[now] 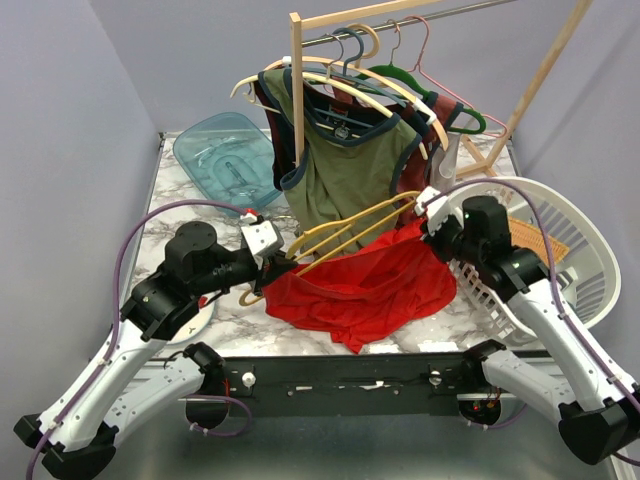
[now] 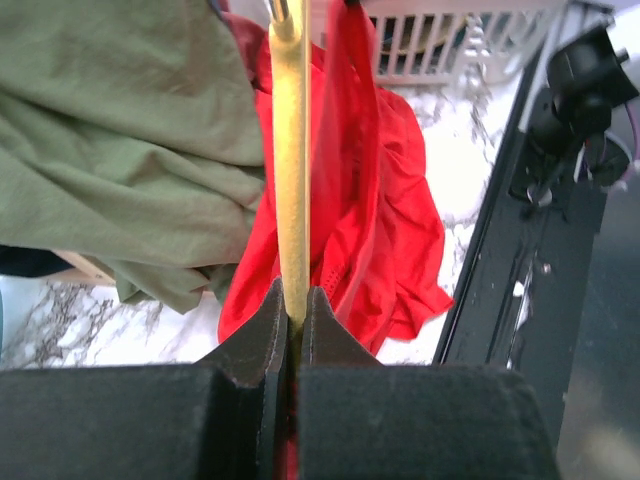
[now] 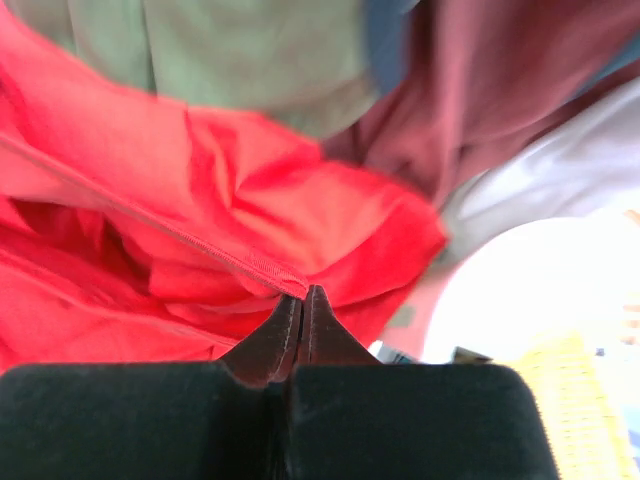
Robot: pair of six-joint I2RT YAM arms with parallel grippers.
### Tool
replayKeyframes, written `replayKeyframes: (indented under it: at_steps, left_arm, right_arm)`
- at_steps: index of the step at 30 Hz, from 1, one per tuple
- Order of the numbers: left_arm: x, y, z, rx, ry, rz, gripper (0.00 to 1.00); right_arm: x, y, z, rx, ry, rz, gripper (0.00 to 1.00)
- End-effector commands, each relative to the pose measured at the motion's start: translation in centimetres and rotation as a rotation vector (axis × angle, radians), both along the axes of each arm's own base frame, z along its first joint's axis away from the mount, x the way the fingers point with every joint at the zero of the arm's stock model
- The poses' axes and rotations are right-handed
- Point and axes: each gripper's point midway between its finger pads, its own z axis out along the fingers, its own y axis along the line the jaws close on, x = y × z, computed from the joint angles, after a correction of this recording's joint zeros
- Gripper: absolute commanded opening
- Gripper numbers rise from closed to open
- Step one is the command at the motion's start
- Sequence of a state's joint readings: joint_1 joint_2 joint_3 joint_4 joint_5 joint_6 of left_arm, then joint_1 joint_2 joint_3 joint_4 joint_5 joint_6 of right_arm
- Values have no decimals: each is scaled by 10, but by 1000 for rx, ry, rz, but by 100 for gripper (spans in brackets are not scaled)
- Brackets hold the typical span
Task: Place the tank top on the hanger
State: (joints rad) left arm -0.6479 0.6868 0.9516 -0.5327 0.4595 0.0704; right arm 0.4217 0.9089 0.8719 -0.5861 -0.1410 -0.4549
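Note:
The bright red tank top [image 1: 365, 285] lies bunched on the marble table, and its upper right corner is lifted toward my right gripper [image 1: 432, 222]. The mustard-yellow hanger [image 1: 350, 232] slants over the top from lower left to upper right. My left gripper [image 1: 283, 262] is shut on the hanger's lower end. In the left wrist view the yellow hanger [image 2: 291, 150] runs straight out from the left gripper [image 2: 292, 300], with a strip of the tank top [image 2: 390, 180] beside it. In the right wrist view the right gripper [image 3: 303, 298] is shut on a hem of the tank top [image 3: 250, 200].
An olive-green top [image 1: 345, 170] and a maroon garment [image 3: 480, 90] hang from a wooden rack [image 1: 296, 90] just behind. Cream, green and pink hangers share the rail. A blue tub [image 1: 225, 155] sits back left, a white laundry basket [image 1: 560, 250] at right, a white plate [image 1: 205, 318] under my left arm.

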Motion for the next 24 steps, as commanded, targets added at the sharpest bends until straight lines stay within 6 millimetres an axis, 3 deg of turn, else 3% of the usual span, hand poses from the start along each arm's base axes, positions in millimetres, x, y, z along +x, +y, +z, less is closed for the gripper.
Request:
replayKeyframes:
  at_steps: [1,10,24]
  left_arm:
    - [-16,-3,3,28,-76,-134,0]
    - [-8,-3,-10,104,-72,-140,0]
    - [11,-2,-27,189,-48,-92,0]
  right_arm:
    - [0,7,46,122,-7,23,1]
    - [7,-2,99,181,-77,8,0]
    - [-10,8,116,183,-82,127,0]
